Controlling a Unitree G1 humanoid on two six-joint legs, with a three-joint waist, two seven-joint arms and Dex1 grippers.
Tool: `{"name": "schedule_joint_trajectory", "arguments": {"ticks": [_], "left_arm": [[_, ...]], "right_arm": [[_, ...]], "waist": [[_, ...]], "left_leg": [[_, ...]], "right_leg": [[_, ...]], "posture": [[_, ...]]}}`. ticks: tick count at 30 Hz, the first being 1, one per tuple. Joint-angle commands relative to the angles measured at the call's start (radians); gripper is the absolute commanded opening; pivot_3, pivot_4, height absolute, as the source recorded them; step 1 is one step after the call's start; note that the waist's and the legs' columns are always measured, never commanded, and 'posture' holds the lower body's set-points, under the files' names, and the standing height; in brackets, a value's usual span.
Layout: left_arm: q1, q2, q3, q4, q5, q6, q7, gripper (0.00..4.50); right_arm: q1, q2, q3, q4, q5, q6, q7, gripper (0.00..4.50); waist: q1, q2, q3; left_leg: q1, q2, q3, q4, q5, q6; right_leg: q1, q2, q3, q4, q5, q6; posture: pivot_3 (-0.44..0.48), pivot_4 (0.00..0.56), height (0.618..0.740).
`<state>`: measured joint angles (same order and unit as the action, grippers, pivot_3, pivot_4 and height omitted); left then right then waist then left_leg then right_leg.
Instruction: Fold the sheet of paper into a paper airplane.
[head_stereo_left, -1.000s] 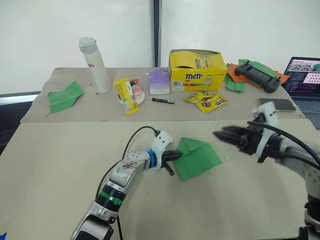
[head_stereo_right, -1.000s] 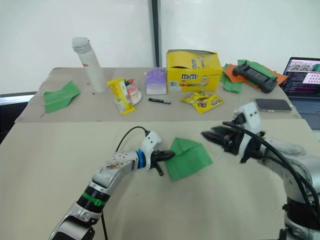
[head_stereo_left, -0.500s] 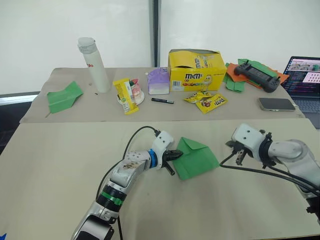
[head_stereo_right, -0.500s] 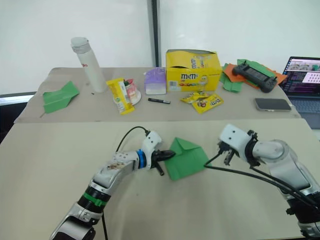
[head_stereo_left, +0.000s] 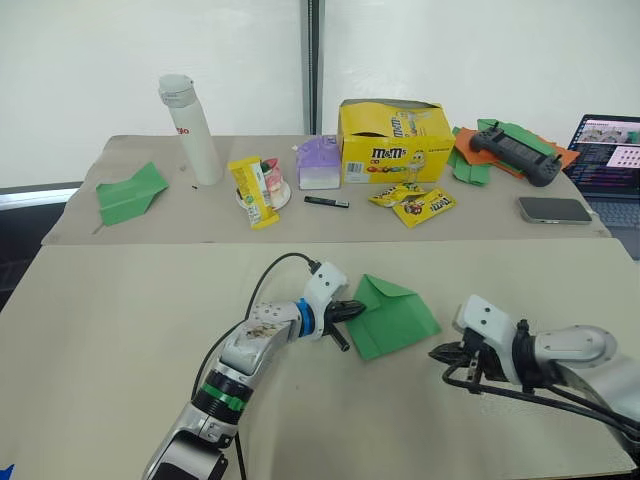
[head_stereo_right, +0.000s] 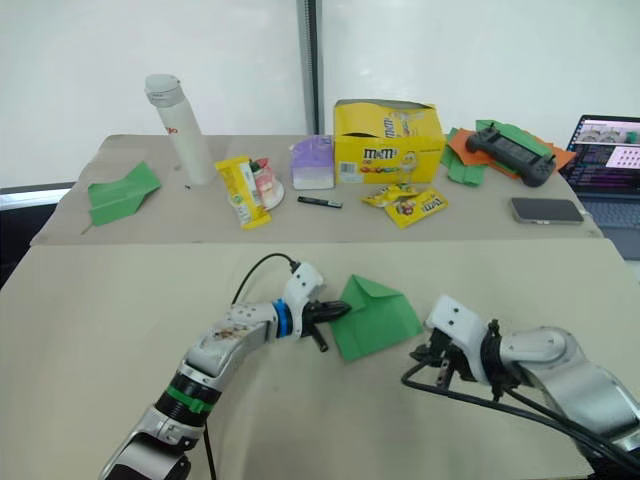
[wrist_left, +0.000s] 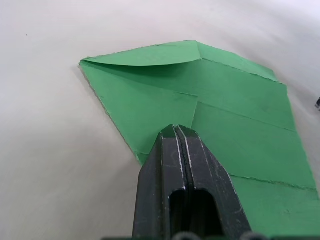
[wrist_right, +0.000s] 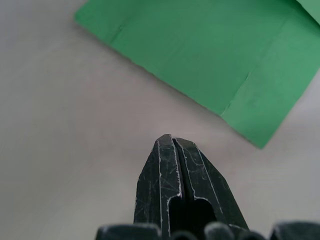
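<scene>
Looking down over both arms, I see the sheet of thin bright green paper (head_stereo_left: 393, 316) lying flat near the middle of the near bench (head_stereo_left: 120, 340), already folded into a pointed, envelope-like shape with crease lines across it. My left claw (head_stereo_left: 352, 310) rests at the sheet's left edge; in the left wrist view its two black fingers (wrist_left: 180, 165) are pressed together with no gap, tips lying on the paper's edge, so I read it as closed, pinning rather than pinching the sheet. My right claw (head_stereo_left: 440, 352) sits low over the bare bench surface just beside the sheet's near right corner, apart from the paper; the right wrist view shows its fingers (wrist_right: 172, 160) closed on nothing, with the green corner ahead of them.

On the far bench (head_stereo_left: 120, 225), toward its left edge, lies a broader green paper dart (head_stereo_left: 128, 193). Beside it stands a tall white cylindrical bottle (head_stereo_left: 190, 128), then a yellow snack bar packet (head_stereo_left: 250, 190), a small purple carton (head_stereo_left: 319, 163), a black marker pen (head_stereo_left: 326, 202), and an open yellow cardboard candy box (head_stereo_left: 393, 140) with two yellow candy packets (head_stereo_left: 413, 200) in front of it. Toward the far bench's right edge, crumpled green and orange papers (head_stereo_left: 470, 160) lie under a black gamepad (head_stereo_left: 514, 150), with a dark smartphone (head_stereo_left: 555, 209) and an open laptop (head_stereo_left: 610, 150) at the right corner.
</scene>
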<state>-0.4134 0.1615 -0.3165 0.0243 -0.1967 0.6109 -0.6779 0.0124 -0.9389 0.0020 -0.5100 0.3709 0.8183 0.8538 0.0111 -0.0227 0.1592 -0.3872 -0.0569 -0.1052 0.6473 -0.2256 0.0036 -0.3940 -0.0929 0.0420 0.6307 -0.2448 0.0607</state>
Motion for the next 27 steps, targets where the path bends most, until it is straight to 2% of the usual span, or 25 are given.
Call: {"name": "schedule_joint_trajectory", "arguments": {"ticks": [1, 10, 19, 27], "left_arm": [[0.0, -0.004, -0.007, -0.003, -0.003, -0.011, -0.006, 0.0], [-0.012, 0.0, -0.011, 0.005, -0.001, -0.011, -0.018, 0.0], [-0.025, 0.004, -0.016, 0.019, 0.0, -0.014, -0.035, 0.0], [-0.027, 0.007, -0.018, 0.021, 0.002, -0.013, -0.042, 0.0]], "right_arm": [[-0.004, 0.057, -0.045, -0.022, 0.016, 0.075, -0.092, 0.02], [0.037, 0.124, -0.065, -0.054, 0.019, 0.127, -0.189, 0.02], [0.048, 0.273, -0.137, -0.043, 0.032, 0.049, -0.279, 0.02], [0.057, 0.37, -0.182, -0.03, 0.061, -0.057, -0.289, 0.02]], "waist": [[0.001, 0.0, 0.0], [0.0, 0.0, 0.0], [-0.001, 0.0, 0.0], [-0.001, 0.0, 0.0]], "left_leg": [[0.0, 0.0, 0.0, 0.0, 0.0, 0.0], [0.003, 0.0, 0.0, 0.0, 0.0, 0.0], [0.004, 0.0, 0.0, 0.0, 0.0, 0.0], [0.003, 0.0, 0.0, 0.0, 0.0, 0.0]], "right_leg": [[0.0, 0.0, 0.0, 0.0, 0.0, 0.0], [0.003, 0.0, 0.0, 0.0, 0.0, 0.0], [0.004, 0.001, 0.0, 0.0, 0.0, 0.0], [0.003, 0.0, 0.0, 0.0, 0.0, 0.0]], "posture": [[0.0, 0.15, 0.74], [0.0, 0.15, 0.74], [0.0, 0.15, 0.74], [0.0, 0.15, 0.74]]}}
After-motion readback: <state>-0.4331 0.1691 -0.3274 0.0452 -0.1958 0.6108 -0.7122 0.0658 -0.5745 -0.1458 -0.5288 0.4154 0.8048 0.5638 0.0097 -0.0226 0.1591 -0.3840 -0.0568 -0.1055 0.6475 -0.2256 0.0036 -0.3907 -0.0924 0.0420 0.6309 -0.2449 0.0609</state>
